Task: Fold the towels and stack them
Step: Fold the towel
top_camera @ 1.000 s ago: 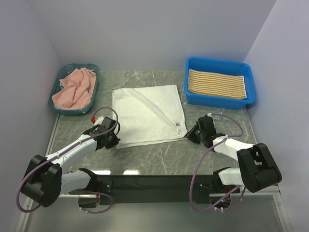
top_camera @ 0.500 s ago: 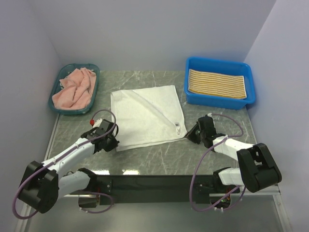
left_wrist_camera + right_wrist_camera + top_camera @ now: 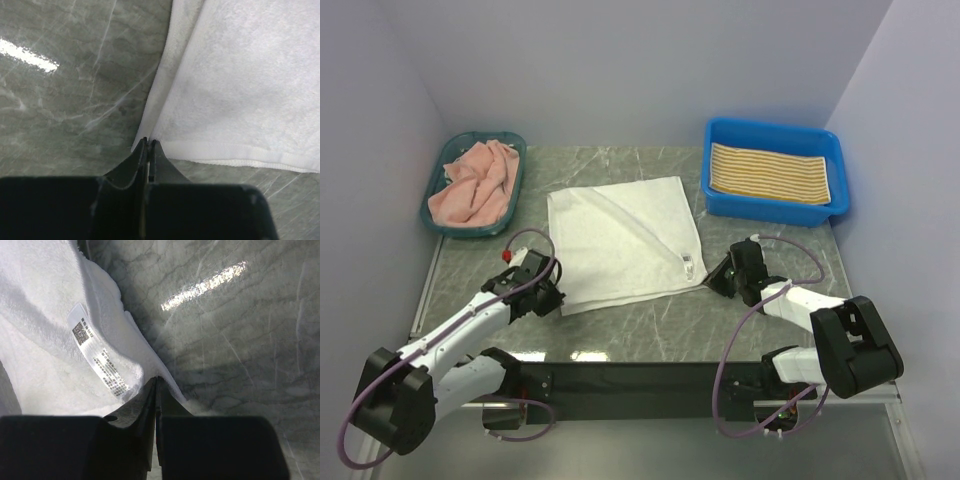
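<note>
White towel (image 3: 623, 240): plush, doubled, label (image 3: 97, 360) at one corner, flat midway between the tabletop's side edges | left gripper (image 3: 548, 297): clamped tight on its near-left corner | right gripper (image 3: 717, 278): clamped tight on its near-right corner

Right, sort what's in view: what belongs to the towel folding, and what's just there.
Belongs to the job:
white towel, pinched at its near corners by the left fingers and right fingers
pink towel
yellow-striped towel

Just there:
teal basket, holding the pink one
blue bin, holding the striped one
table
</note>
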{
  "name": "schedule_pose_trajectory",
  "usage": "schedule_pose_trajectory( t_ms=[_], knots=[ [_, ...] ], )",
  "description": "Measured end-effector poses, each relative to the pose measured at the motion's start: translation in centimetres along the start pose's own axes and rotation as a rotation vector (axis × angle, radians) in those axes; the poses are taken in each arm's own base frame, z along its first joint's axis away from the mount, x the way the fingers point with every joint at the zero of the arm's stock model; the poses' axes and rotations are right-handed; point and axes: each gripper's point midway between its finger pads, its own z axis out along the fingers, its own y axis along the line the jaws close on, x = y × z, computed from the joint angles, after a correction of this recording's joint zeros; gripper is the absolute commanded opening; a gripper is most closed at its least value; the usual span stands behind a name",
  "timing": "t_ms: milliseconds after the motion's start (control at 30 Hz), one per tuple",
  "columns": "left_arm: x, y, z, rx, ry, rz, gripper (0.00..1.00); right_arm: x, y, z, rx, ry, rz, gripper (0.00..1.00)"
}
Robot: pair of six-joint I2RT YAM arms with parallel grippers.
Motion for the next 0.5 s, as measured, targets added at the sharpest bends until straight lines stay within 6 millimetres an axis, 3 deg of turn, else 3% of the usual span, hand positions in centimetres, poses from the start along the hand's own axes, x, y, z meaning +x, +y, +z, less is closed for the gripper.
schedule_pose_trajectory(
  t_ms=[333,500],
  knots=[
    [2.3,2.0,0.9,-0.006,0.048,-0.070,0.03,0.0,0.0,0.0,-0.002,-0.003,0.010,0.08],
    [2.3,2.0,0.7,0.012,0.038,-0.119,0.17,-0.1,0.0,-0.1,0.000,-0.008,0.010,0.11]
  ],
)
